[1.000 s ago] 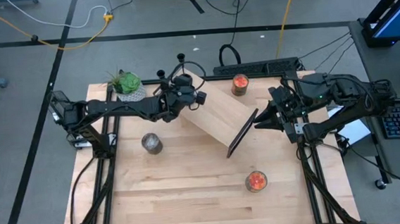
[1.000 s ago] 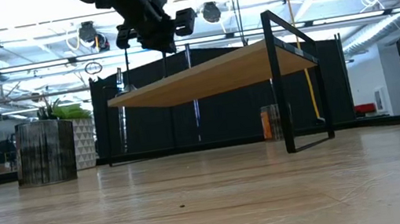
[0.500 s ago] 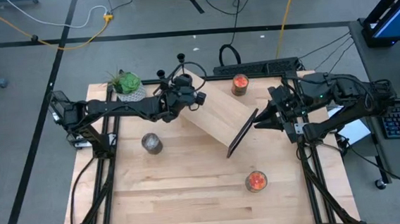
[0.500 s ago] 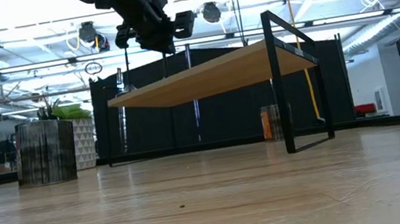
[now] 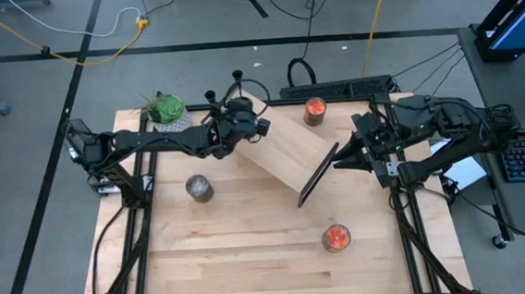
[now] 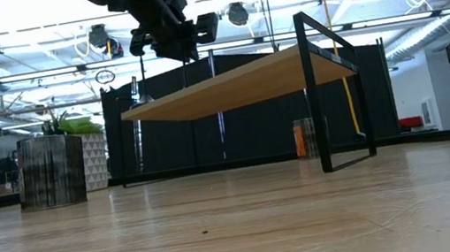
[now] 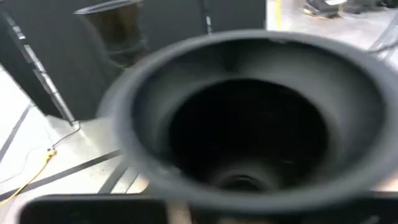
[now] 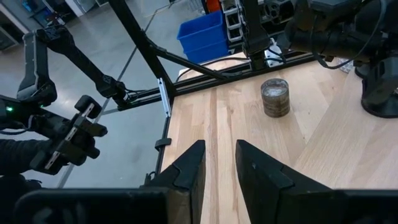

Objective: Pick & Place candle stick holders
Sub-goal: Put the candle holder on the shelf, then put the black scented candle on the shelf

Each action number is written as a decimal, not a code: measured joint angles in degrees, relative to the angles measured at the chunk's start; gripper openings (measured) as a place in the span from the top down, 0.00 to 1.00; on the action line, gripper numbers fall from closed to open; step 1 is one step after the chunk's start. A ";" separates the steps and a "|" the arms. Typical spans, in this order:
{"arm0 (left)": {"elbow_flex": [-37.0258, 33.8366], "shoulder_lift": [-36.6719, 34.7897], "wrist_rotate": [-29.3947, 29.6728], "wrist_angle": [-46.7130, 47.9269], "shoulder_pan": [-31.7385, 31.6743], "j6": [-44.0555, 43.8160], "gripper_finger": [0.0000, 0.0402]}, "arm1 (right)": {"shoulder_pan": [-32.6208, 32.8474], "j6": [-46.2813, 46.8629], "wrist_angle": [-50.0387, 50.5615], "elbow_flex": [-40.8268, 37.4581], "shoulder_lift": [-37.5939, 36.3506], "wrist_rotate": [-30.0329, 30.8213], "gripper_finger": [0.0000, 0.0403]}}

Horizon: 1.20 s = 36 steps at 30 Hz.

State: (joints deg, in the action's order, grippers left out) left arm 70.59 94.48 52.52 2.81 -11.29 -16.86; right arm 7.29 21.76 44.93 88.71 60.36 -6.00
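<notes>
Nothing has shifted: left pincer (image 5: 242, 121) hovers over the shelf (image 5: 286, 150) holding a candle stick holder (image 7: 249, 124), presumably positioning it; right pincer (image 5: 342, 163) waits, narrowly parted.

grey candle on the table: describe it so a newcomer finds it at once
Look at the left half of the wooden table in the high view. Across the left arm from the plant pot stands the grey jar candle, on its own. It is a squat dull-grey cylinder, while the other two jar candles are orange-red.
</notes>
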 joint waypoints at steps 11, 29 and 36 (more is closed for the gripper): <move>0.00 0.00 3.96 0.00 1.20 1.67 0.52 | 0.00 -0.07 0.04 0.00 0.00 0.00 0.79; 0.03 -2.59 4.86 0.70 4.08 2.16 0.50 | 0.00 0.02 -0.09 0.00 0.00 0.00 0.79; 0.08 -4.45 6.61 0.04 5.50 3.39 0.50 | 0.00 0.02 -0.15 0.00 0.07 0.00 0.79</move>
State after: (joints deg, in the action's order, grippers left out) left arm 70.67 90.02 59.14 2.85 -5.79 -13.47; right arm 7.29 21.78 44.77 88.71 60.42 -6.00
